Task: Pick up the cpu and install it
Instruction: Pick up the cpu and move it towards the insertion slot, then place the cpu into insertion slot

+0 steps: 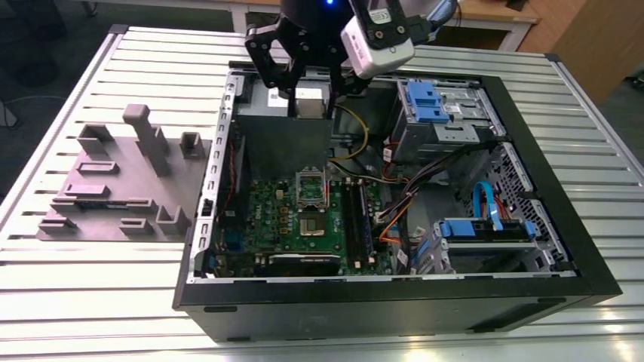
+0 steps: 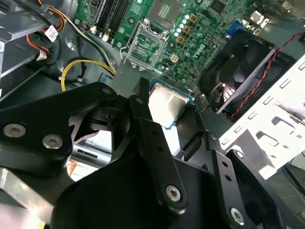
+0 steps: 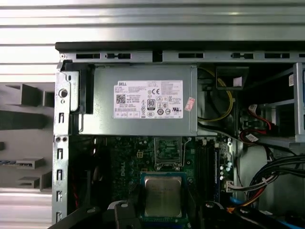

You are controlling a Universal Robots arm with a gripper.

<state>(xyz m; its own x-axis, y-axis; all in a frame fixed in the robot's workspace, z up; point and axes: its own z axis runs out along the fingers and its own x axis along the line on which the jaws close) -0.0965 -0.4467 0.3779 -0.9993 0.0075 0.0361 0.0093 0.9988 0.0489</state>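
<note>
My gripper (image 1: 310, 92) hangs over the far end of the open computer case (image 1: 563, 219), shut on the cpu (image 1: 310, 100). The cpu is a flat silvery square chip held by its edges. In the second wrist view the cpu (image 2: 167, 104) sits between the black fingers (image 2: 143, 107), above the grey power supply. The first wrist view has the cpu (image 3: 163, 194) hovering over the green motherboard (image 3: 128, 162). The socket (image 1: 310, 223) lies in the middle of the motherboard (image 1: 264, 207), with its silver frame (image 1: 310, 186) lifted.
A grey power supply (image 3: 143, 100) fills the case's far corner under the arm. Drive cages with blue tabs (image 1: 438, 102) and loose cables (image 1: 443, 173) occupy the exterior view's right. A black fan (image 2: 243, 67) stands beside the board. A grey fixture block (image 1: 111, 181) rests on the slatted table.
</note>
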